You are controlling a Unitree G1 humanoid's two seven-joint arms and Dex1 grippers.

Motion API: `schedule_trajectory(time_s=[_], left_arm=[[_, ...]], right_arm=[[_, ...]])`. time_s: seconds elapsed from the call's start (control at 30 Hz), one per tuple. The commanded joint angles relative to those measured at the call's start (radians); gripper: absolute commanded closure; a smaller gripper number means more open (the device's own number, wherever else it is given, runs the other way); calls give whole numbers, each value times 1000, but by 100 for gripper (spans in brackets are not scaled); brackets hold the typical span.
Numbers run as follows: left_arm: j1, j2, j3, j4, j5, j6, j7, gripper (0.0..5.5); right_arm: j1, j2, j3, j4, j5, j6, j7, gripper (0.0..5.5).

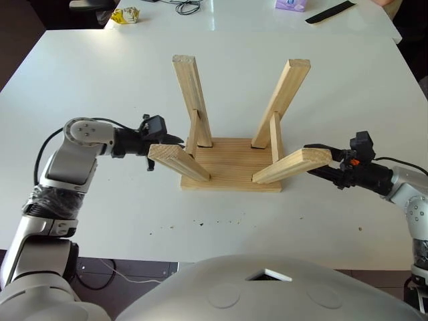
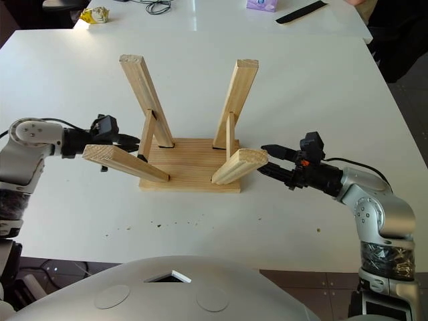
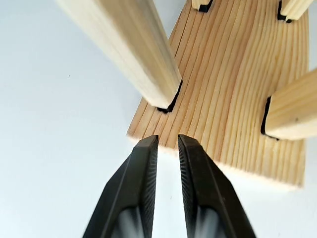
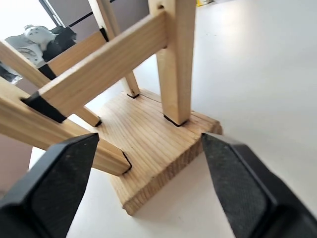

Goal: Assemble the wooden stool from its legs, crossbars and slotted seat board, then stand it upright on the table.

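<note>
The wooden stool lies upside down mid-table, its slotted seat board (image 1: 231, 175) flat on the white surface. All of its legs stand in the slots and splay upward: far left (image 1: 192, 93), far right (image 1: 284, 97), near left (image 1: 177, 162), near right (image 1: 291, 165). Thin crossbars (image 1: 194, 130) (image 1: 275, 137) link the legs on each side. My left gripper (image 1: 172, 141) hovers at the board's left edge behind the near-left leg, its fingers (image 3: 143, 163) shut on nothing. My right gripper (image 1: 317, 157) is held wide open just off the board's right corner (image 4: 205, 126).
Along the far table edge lie a yellow crumpled wrapper (image 1: 125, 15), a cable (image 1: 184, 7), a purple box (image 1: 291, 5) and a black strip (image 1: 331, 12). Small crumbs (image 1: 200, 221) dot the table in front of the stool. Bare tabletop surrounds the stool.
</note>
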Motion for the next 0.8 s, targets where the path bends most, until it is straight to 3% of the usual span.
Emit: schedule_trajectory(time_s=[0.03, 0.13, 0.37, 0.43, 0.7, 0.8], left_arm=[[24, 62, 59, 204, 60, -199, 21, 406], [112, 83, 82, 199, 15, -246, -54, 402], [336, -6, 89, -12, -47, -258, -2, 402], [350, -25, 84, -7, -39, -257, 18, 425], [392, -72, 68, -16, -11, -263, 90, 550], [425, -81, 60, -36, -3, -274, 108, 550]], right_arm=[[99, -43, -79, -1, -20, -52, -6, 100], [163, -66, -78, -22, -43, -86, 6, 64], [204, -23, 144, -104, -201, -229, -39, 64], [198, 6, 200, -103, -254, -275, -81, 62], [193, 82, 268, -38, -355, -411, -202, 182], [226, 79, 293, -50, -366, -430, -205, 227]])
